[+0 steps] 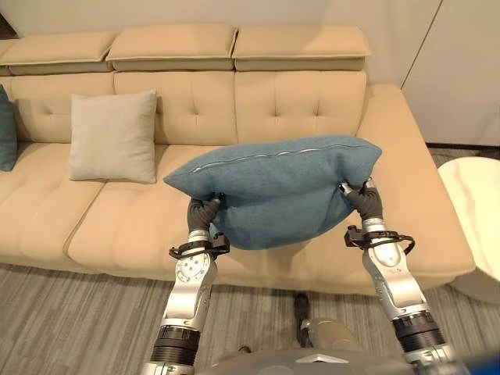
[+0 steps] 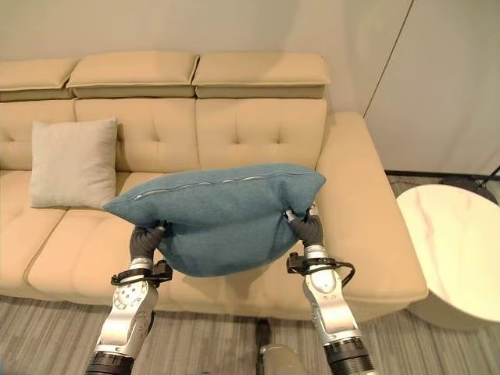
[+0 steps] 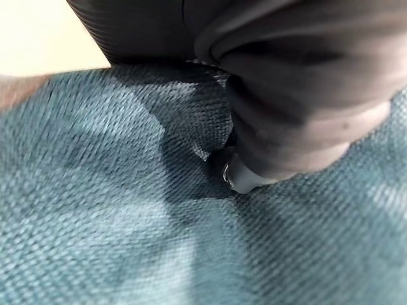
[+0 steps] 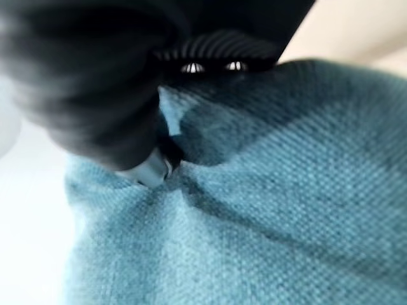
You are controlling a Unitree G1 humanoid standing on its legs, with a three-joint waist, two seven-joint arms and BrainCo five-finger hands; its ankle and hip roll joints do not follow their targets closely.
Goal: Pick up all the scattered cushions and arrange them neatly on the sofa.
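Sofa (image 1: pixel 312 101) upholstery is stretching across most of what you are seeing: smooth beige padding, button-tufted on the backrest, with flat headrest blocks lying along the top and a broad rounded arm at the robot's right end. Grey striped floor (image 1: pixel 70 312) is running along its front edge. A round pale surface (image 2: pixel 457 250) with faint marbling is standing on the floor just beside that right end. A square cream cushion (image 1: pixel 113 137) is leaning upright against the backrest toward the left, and a sliver of a dark teal cushion (image 1: pixel 6 129) is showing at the far left edge. You are holding the teal cushion (image 1: pixel 273 187) in the air over the front of the seat, well right of the cream one; it is plump, coarsely woven, with a zip seam running along its top edge. Your left robot hand (image 1: pixel 205 209) is pinching its lower left corner, and your right robot hand (image 1: pixel 361 194) is pinching its right corner, the fabric bunching at both.
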